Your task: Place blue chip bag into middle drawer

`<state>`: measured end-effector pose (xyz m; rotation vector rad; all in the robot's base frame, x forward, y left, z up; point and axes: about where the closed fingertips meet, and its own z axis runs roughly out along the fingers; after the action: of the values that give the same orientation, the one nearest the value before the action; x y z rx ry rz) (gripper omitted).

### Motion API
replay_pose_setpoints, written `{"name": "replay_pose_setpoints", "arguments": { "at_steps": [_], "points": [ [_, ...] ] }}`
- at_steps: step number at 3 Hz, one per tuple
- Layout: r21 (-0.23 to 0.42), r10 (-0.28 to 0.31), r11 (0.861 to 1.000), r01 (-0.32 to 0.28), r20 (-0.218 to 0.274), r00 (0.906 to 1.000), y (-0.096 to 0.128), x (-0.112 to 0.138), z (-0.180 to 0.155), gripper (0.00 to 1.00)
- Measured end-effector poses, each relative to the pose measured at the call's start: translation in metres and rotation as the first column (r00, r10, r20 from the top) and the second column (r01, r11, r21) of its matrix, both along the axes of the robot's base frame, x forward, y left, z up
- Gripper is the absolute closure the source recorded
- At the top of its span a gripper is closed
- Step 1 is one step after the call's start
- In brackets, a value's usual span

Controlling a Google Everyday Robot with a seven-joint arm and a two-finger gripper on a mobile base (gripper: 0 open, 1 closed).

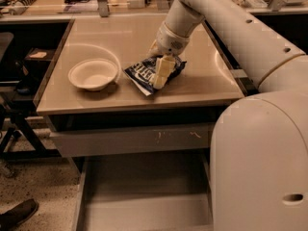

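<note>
1. The gripper (160, 75) is down on the desk, right on top of the blue chip bag (141, 73). It touches the bag, but I cannot tell whether it is clamped on it or merely set against it.
2. The robot's pale body (260, 162) fills the lower right of the view, and its arm (231, 28) reaches from there up and across to the gripper.
3. The desk (202, 83) has a flat tan top and carries the bag and a bowl.
4. The middle drawer (144, 196) stands pulled out below the desk, at the bottom of the view, with its flat grey floor and low side walls showing. The robot's body hides its right part.
5. Above it, just under the desk top, is a closed drawer front (120, 141) with pale scratch marks right of its middle.
6. A white round bowl (93, 74) sits upright on the left part of the desk, near the bag but apart from it.
7. The blue chip bag lies flat near the middle of the desk, close to the front edge, with white lettering showing on its left part.
8. A dark shoe (17, 214) lies on the speckled floor at the bottom left.
</note>
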<state>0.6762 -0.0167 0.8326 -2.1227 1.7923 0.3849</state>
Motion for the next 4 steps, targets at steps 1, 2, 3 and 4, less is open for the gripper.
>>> {"name": "replay_pose_setpoints", "arguments": {
  "at_steps": [1, 2, 3, 4],
  "points": [
    [0.0, 0.0, 1.0, 0.0, 0.0, 1.0, 0.0, 0.0, 0.0, 0.67],
    [0.0, 0.0, 1.0, 0.0, 0.0, 1.0, 0.0, 0.0, 0.0, 0.9],
    [0.001, 0.0, 1.0, 0.0, 0.002, 1.0, 0.001, 0.001, 0.0, 1.0],
    [-0.001, -0.01, 1.0, 0.01, 0.017, 0.9998, -0.005, -0.005, 0.01, 1.0]
  ]
}}
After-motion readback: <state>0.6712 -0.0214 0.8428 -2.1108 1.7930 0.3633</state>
